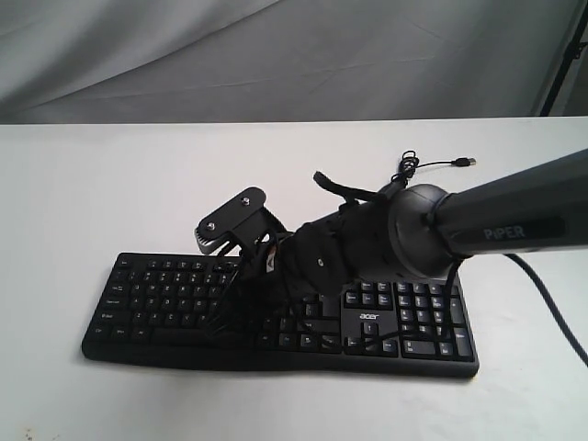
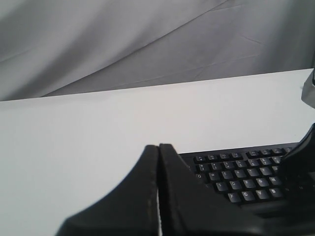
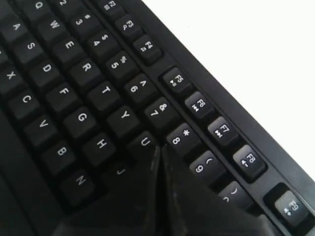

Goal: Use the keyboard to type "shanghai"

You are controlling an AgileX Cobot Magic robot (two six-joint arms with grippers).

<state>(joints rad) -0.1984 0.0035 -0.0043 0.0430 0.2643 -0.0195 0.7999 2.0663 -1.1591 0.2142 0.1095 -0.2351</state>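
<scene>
1. jaws of the left gripper are pressed together. it is over the white table, beside the keyboard.
2. keyboard lies flat on the table, with its cable behind it.
3. right gripper jaws are pressed together too, tip right by the u key.

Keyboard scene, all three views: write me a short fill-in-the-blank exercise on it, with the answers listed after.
1. The small white logo on the wide black plastic keyboard reads ____.
2. The left gripper, off the keyboard, and the right gripper, over the letter keys, both have their jaws ____.
3. The grey arm reaching across the keyboard bears the word ____.
4. The keyboard rests on a ____ table.

Answers: acer; shut; PiPER; white.
</scene>
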